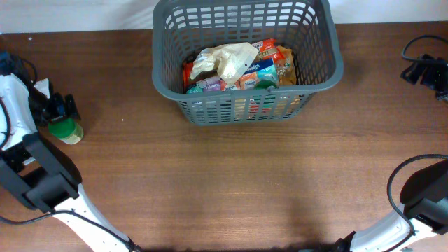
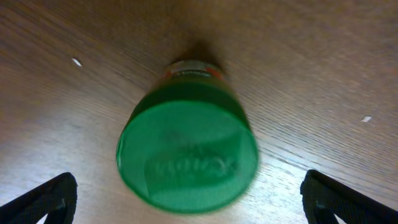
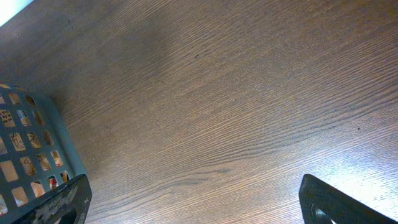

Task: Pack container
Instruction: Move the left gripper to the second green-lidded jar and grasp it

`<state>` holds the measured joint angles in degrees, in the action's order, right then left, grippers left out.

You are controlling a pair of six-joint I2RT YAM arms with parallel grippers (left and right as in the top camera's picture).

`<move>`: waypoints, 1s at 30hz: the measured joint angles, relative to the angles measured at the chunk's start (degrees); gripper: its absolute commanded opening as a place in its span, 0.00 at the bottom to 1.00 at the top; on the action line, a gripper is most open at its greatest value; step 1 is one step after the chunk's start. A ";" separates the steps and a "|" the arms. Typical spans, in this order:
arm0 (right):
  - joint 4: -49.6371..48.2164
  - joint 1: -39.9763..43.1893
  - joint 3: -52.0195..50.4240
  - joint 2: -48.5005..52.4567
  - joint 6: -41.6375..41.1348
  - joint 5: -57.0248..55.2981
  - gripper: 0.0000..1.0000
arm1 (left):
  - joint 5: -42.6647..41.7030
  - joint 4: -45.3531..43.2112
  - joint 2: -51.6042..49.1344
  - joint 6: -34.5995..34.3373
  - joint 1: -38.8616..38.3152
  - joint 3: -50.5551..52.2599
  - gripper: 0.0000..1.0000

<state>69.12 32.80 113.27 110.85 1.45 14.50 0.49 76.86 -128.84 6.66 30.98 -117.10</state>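
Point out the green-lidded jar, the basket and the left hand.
green-lidded jar (image 2: pixel 186 158), left wrist view, top of its lid.
basket (image 1: pixel 210 108), overhead view, front lattice wall.
left hand (image 2: pixel 193 202), left wrist view, midway between its fingertips.

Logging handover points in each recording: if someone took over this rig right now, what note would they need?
Left gripper: open, poised around the green-lidded jar, fingers clear of it on both sides.
Right gripper: open and empty, over bare table beside the basket.
Done: several packets lie in the basket.
Left: the jar stands on the table off to the basket's left, not yet grasped. Likely next: close on it and carry it in.
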 measured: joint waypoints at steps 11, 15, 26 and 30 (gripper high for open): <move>0.00 0.00 0.00 0.00 0.02 0.00 0.99 | -0.76 -1.01 -6.86 0.02 0.50 0.50 0.99; 0.02 0.00 0.00 0.00 0.00 0.00 0.99 | -0.94 -1.03 -8.09 0.02 0.50 0.55 0.98; 0.00 0.00 0.00 0.00 -0.02 0.00 0.99 | -0.96 -0.39 -8.96 0.13 0.50 0.52 0.80; 0.02 0.00 0.00 0.00 0.00 0.00 0.99 | -0.96 0.22 -8.96 0.37 0.50 0.52 0.66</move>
<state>69.14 32.80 113.27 110.85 1.45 14.50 -0.47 77.08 -137.80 7.03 31.48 -116.57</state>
